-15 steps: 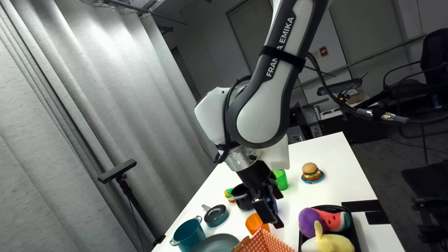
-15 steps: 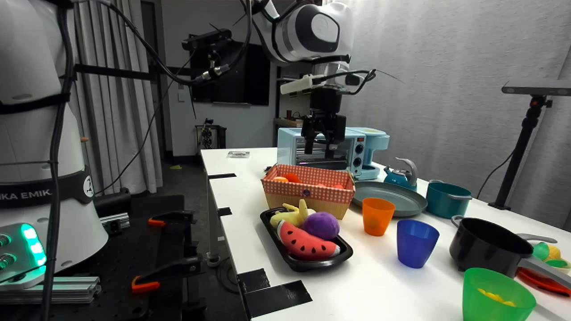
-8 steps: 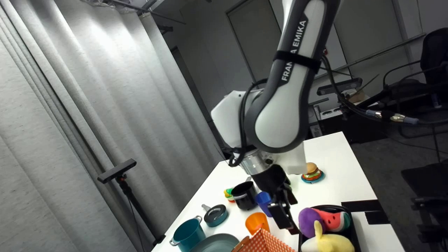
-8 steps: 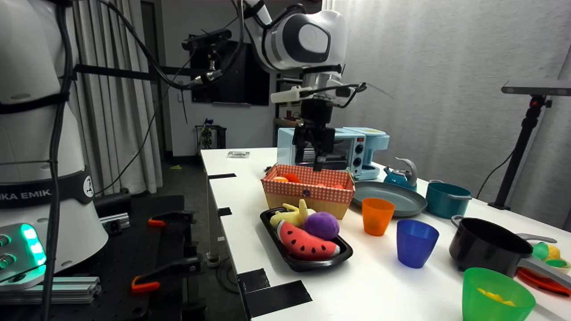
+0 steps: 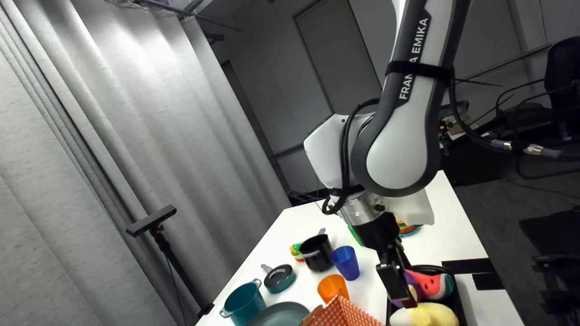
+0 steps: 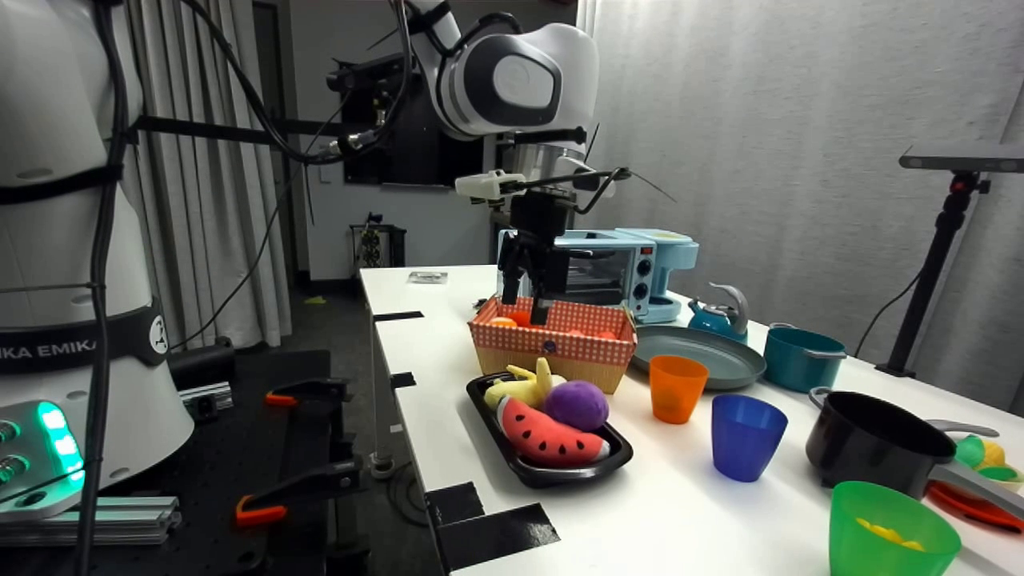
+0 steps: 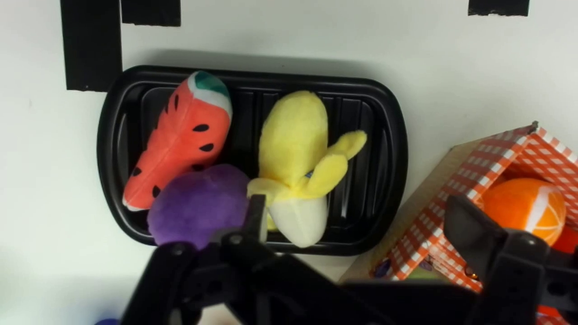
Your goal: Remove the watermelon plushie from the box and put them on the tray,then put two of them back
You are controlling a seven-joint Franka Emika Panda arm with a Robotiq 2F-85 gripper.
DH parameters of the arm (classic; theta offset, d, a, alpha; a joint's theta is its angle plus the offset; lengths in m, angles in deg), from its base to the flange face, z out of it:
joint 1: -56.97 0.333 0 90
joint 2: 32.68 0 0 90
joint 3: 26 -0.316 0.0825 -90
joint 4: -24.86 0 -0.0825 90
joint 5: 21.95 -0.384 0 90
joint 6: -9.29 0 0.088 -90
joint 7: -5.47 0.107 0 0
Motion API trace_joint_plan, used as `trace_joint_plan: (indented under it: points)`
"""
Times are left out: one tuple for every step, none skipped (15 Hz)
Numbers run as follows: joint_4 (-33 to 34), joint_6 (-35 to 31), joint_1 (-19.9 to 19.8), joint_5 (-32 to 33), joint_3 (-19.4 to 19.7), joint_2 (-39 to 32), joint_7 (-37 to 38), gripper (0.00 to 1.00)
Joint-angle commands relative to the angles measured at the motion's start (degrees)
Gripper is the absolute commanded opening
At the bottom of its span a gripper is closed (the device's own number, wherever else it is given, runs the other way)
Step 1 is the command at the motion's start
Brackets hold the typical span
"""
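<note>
My pincer (image 7: 361,219) stands spread, its jaws wide apart, above the black tray (image 7: 399,135) and the checked box (image 6: 552,370). In the wrist view, one jaw overlaps the edge of the purple toy (image 7: 198,203); the other covers part of the box.

The watermelon toy (image 7: 189,140) lies in the tray, slanted across one end, its green tip toward the rim. The purple toy touches it. A yellow banana toy (image 7: 295,140) lies in the same tray, beside the purple one. I note the box just beside the tray, with an orange toy (image 7: 526,207) inside and red contents (image 7: 566,240) I cannot identify.

Outward, on the white table (image 6: 688,520), I record an orange cup (image 6: 677,388) near the box and a blue cup (image 6: 746,436) near it. A grey plate (image 6: 708,360) lies behind the orange cup in an exterior view, with a teal pot (image 6: 800,360) beside it. A black pot (image 6: 864,460) stands near the blue cup. A green cup (image 6: 888,562) holds yellow pieces (image 6: 890,533). A burger toy (image 5: 406,229) shows partly behind the arm (image 5: 398,163).
</note>
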Motion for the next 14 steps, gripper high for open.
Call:
trace_joint_plan:
  points:
    - [0.1,0.1,-0.2,0.0,-0.2,0.0,0.0,1.00]
    - [0.1,0.1,-0.2,0.0,-0.2,0.0,0.0,1.00]
    - [0.1,0.1,-0.2,0.0,-0.2,0.0,0.0,1.00]
    - [0.0,0.1,-0.2,0.0,-0.2,0.0,0.0,1.00]
    - [0.0,-0.5,-0.2,0.5,0.0,-0.2,0.3,1.00]
    - [0.1,-1.0,-0.3,1.4,0.2,-0.5,1.0,1.00]
    - [0.3,-1.2,-0.3,2.1,0.3,-0.9,1.3,1.00]
    - [0.6,-1.3,-0.4,2.9,0.5,-1.5,1.8,1.00]
    - [0.9,-1.4,-0.4,3.3,0.7,-2.1,1.9,1.00]
    - [1.4,-1.5,-0.4,3.8,0.9,-2.9,2.1,1.00]
    - [1.7,-1.7,-0.4,4.4,1.1,-3.5,2.4,1.00]
    - [2.2,-1.9,-0.3,4.6,1.2,-4.4,2.6,1.00]
    - [2.6,-2.0,-0.2,4.9,1.2,-5.2,2.7,1.00]
    - [3.2,-2.0,0.0,5.3,1.3,-6.3,3.2,1.00]
